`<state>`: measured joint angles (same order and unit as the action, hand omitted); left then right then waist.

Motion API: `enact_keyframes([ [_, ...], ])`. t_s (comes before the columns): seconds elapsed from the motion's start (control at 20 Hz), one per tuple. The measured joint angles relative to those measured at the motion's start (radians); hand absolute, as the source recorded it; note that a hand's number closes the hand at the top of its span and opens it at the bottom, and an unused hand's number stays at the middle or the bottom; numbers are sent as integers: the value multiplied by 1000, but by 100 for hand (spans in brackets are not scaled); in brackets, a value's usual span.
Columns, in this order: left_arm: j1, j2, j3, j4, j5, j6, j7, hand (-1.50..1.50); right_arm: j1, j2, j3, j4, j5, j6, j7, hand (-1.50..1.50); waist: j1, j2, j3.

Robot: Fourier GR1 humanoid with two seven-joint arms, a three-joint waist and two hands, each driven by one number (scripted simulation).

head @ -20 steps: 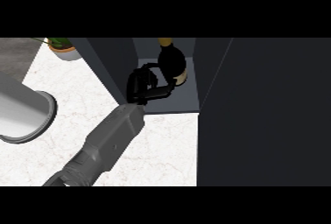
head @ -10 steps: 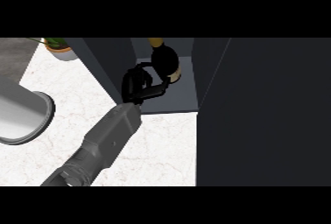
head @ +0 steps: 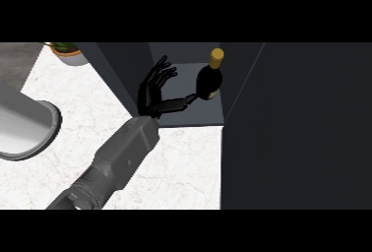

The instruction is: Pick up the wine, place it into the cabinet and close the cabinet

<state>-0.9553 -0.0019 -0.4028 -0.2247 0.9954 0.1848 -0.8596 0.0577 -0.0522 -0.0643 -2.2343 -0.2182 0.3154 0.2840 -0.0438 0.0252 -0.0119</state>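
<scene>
**Wine bottle on cabinet shelf**

Wine bottle (head: 208,81), gold-capped, upright inside the open cabinet (head: 190,114). Left hand (head: 155,91) just beside it, fingers straight and released, thumb tip at the bottle's base. Potted plant (head: 69,51) on marble counter (head: 80,103).

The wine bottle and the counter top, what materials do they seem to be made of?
The wine bottle looks like dark glass, nearly black, with a gold foil cap at its top. The counter top looks like white marble or a similar stone, to judge by its faint grey veins.
</scene>
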Motion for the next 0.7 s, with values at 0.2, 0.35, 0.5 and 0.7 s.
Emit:
enact_keyframes([
  [0.2, 25, 0, -19, -53, -17, 0, 2, -150, 19, -7, -10, -21, -11, 2, 9, -150, 13, -6, -1],
  [0.35, 49, 0, -38, -102, -29, 29, -4, -150, 37, -1, -2, -36, 2, -2, 12, -150, 23, -10, 0],
  [0.5, 87, 2, -58, -173, -45, 51, 13, -150, 12, -11, -12, -51, -16, -16, 52, -150, 36, -17, 3],
  [0.7, 170, 22, -101, -334, -81, 103, 61, -150, 20, -9, -9, -74, -21, -25, 72, -150, 55, -28, 7],
])
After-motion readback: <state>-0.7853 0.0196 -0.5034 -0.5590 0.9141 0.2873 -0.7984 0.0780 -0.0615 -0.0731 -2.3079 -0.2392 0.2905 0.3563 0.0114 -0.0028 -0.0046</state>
